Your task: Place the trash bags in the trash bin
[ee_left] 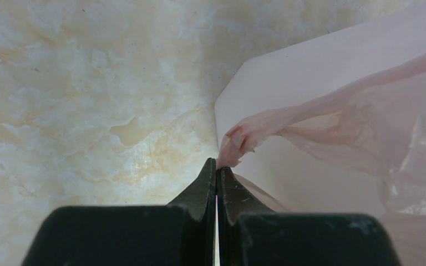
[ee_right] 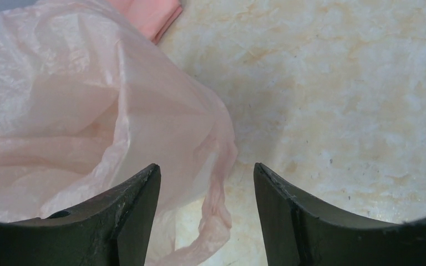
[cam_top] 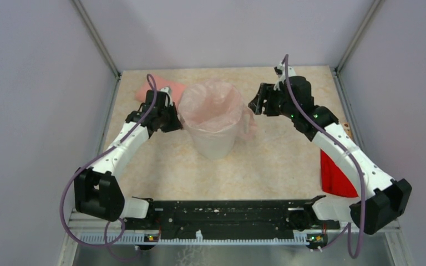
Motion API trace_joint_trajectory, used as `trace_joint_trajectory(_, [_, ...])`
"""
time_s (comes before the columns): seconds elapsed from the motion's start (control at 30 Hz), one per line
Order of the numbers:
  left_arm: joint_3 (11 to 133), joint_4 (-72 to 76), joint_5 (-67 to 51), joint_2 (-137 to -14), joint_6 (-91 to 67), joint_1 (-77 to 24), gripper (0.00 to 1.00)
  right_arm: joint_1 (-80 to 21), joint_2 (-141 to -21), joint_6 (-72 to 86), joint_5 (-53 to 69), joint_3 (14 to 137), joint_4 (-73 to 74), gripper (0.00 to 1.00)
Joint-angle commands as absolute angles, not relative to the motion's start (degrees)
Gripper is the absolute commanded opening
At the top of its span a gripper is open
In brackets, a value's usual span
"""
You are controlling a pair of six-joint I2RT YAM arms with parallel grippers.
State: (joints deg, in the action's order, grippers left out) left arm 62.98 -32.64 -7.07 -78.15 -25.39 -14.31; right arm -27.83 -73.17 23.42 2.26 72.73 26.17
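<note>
Lining the bin (cam_top: pixel 213 141), the pink bag (cam_top: pixel 211 102) is draped over its rim; one corner is pinched in the closed left jaws, while a loose handle is seen ungripped between the open right jaws.

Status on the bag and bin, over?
Left gripper shut on trash bag's edge beside trash bin. Right gripper open, bag handle loose between its jaws. Bag lines the bin. Nothing blocking.
</note>
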Motion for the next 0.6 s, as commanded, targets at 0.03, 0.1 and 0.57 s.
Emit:
trace_joint_trajectory(0.03, [62.5, -30.2, -8.5, -76.4, -26.3, -15.2, 0.00, -27.2, -67.9, 26.3, 5.4, 67.6, 28.0, 0.63])
trace_joint_trajectory(0.1, [62.3, -30.0, -8.6, -76.2, -26.8, -16.1, 0.00, -27.2, -66.9, 26.9, 6.4, 65.5, 27.8, 0.63])
trace_joint_trajectory(0.57, [59.6, -26.4, -4.8, -75.2, -35.4, -29.4, 0.00, -24.8, -67.8, 28.7, 8.7, 61.2, 24.5, 0.52])
